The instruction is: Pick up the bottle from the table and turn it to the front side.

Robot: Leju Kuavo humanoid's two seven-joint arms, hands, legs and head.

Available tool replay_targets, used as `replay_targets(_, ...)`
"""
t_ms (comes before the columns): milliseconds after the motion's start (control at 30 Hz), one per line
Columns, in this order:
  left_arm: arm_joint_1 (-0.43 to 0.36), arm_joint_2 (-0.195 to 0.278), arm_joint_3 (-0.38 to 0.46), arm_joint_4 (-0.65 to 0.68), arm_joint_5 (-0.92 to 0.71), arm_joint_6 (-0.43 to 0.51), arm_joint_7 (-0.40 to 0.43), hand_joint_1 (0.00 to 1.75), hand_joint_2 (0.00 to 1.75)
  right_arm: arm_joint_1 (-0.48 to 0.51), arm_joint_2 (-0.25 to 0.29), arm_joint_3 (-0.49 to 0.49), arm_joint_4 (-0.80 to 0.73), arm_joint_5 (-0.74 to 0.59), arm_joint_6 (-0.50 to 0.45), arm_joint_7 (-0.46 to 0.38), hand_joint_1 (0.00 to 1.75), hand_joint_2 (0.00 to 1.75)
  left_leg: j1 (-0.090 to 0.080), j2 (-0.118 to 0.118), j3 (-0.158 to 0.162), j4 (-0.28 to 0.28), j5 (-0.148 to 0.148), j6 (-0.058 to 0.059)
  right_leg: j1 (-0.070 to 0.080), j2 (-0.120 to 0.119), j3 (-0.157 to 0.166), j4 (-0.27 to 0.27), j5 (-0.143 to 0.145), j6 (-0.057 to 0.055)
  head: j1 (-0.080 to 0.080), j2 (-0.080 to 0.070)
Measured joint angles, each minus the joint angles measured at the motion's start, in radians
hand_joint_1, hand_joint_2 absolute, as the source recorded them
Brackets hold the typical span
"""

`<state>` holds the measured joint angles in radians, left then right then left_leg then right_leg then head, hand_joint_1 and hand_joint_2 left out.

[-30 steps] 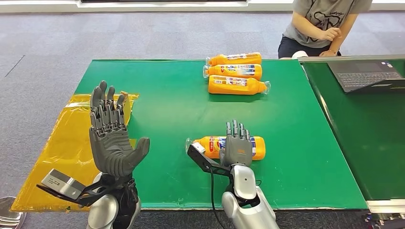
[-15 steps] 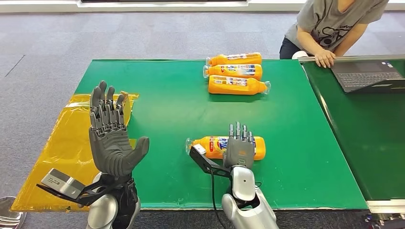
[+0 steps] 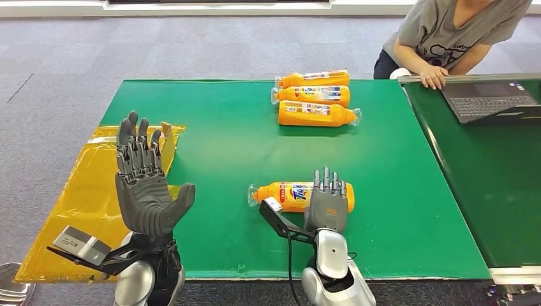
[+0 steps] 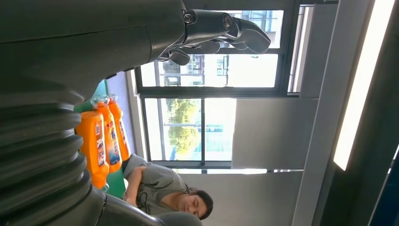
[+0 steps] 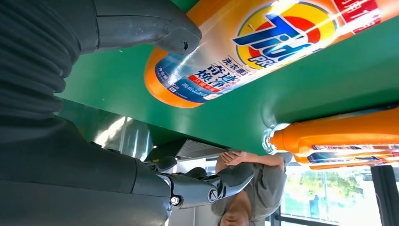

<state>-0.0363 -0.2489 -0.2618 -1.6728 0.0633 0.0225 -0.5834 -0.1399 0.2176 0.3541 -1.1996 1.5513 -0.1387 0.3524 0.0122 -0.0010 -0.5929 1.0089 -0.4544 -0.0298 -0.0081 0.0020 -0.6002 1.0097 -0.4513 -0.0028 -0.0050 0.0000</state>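
Head view. The bottle is lying on its side on the green table, near the near edge, cap pointing left, label facing up. My right hand is hovering over the bottle's right end, fingers extended and apart, gripping nothing. My left hand is standing raised at the left over the yellow sheet, palm open, fingers spread, holding nothing. Three spare bottles are lying side by side at the far edge. A person is leaning at the far right, one hand resting by a laptop.

Left wrist view. My left hand is showing its fingers stretched out, nothing between them. The spare bottles and the person are sitting beyond it.

Right wrist view. The bottle is lying just beyond my thumb, label toward the camera; I cannot tell whether the thumb is touching it. My fingers are reaching out, apart from the bottle. The spare bottles are lying farther off.
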Motion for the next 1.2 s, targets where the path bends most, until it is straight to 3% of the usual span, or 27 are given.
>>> replay_targets(1200,0.017,0.0,0.0,-0.009,0.0,0.0,-0.001,0.0,1.75,-0.014,-0.008,-0.005,0.057,-0.025,0.025,0.023,0.0,1.75,0.0,0.0,0.0,0.0,0.0,0.0,0.0,0.0,0.0,0.0,0.0,0.0,0.0,0.0)
